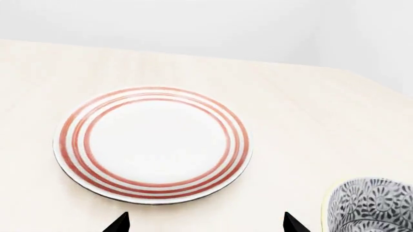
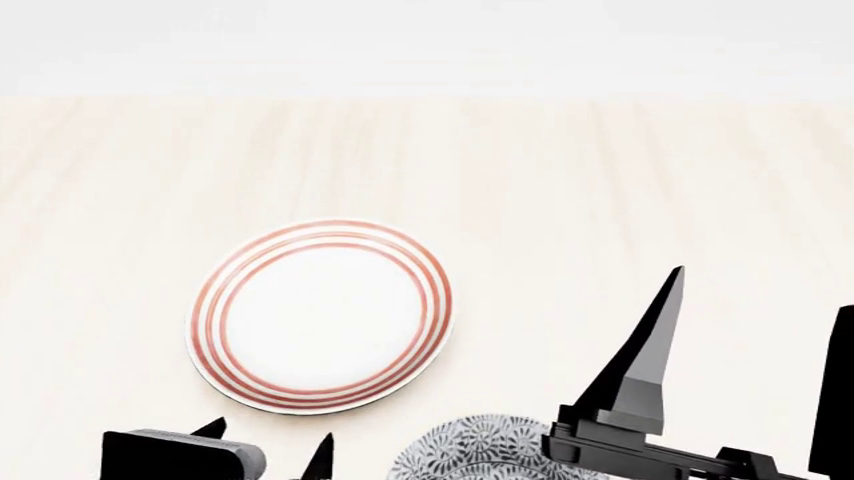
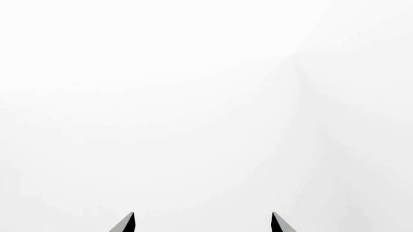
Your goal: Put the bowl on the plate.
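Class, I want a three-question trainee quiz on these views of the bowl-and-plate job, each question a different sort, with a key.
1. True or false: the bowl already sits on the plate.
2. Multiple choice: the rings around the plate's rim are A) blue, B) red-orange, C) green.
3. Fill in: in the head view, the right gripper has its fingers spread apart, so it is ____.

Key
1. False: the bowl stands on the table beside the plate, nearer the robot.
2. B
3. open
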### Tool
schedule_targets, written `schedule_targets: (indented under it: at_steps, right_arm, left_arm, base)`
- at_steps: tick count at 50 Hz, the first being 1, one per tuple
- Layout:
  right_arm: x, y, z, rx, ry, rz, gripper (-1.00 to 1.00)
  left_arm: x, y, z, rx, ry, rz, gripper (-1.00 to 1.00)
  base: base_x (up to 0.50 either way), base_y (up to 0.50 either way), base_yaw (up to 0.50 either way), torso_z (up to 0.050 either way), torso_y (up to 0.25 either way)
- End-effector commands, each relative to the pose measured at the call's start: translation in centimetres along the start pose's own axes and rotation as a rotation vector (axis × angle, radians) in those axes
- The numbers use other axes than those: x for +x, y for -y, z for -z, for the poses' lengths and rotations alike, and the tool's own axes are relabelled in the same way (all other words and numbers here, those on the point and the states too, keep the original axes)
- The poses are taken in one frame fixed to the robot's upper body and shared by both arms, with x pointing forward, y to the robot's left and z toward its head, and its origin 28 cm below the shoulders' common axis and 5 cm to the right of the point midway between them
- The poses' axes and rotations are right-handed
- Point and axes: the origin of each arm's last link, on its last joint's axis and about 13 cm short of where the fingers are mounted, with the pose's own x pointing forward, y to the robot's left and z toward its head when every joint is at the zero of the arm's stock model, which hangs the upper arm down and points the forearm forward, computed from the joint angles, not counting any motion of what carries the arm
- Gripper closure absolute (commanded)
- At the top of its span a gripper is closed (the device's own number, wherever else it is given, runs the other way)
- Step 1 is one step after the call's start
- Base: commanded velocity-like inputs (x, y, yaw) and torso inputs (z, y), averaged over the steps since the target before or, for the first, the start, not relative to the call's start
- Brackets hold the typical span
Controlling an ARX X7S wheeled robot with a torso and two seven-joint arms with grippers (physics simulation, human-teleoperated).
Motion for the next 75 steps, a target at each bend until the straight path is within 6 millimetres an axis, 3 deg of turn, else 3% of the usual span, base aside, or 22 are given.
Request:
schedule_targets:
  at_steps: [1,25,35,75]
  right_arm:
    - [-0.1,0.1,0.2,-0.017,-0.008,-0.016,-1.0]
    - [-0.5,0.0,0.7,-0.024,-0.033,-0.03,-1.0]
    - [-0.5,0.1,0.8,-0.022,-0.036,-0.029,-1.0]
    - [-0.5,0.0,0.9,0.015,-0.043,-0.046,-1.0]
  left_arm:
    - [0.8,1.5,0.1,-0.106,-0.103,0.133,-1.0]
    - [0.7,2.4,-2.2,-0.25,-0.143,0.168,-1.0]
    - [0.9,2.6,-1.5,-0.267,-0.228,0.188,-1.0]
    - [1.0,3.3,-0.6,-0.232,-0.301,0.255,-1.0]
  base:
    - [0.0,0.0,0.0,0.0,0.0]
    - [0.0,0.0,0.0,0.0,0.0]
    - [0.0,0.0,0.0,0.0,0.0]
    - [0.0,0.0,0.0,0.0,0.0]
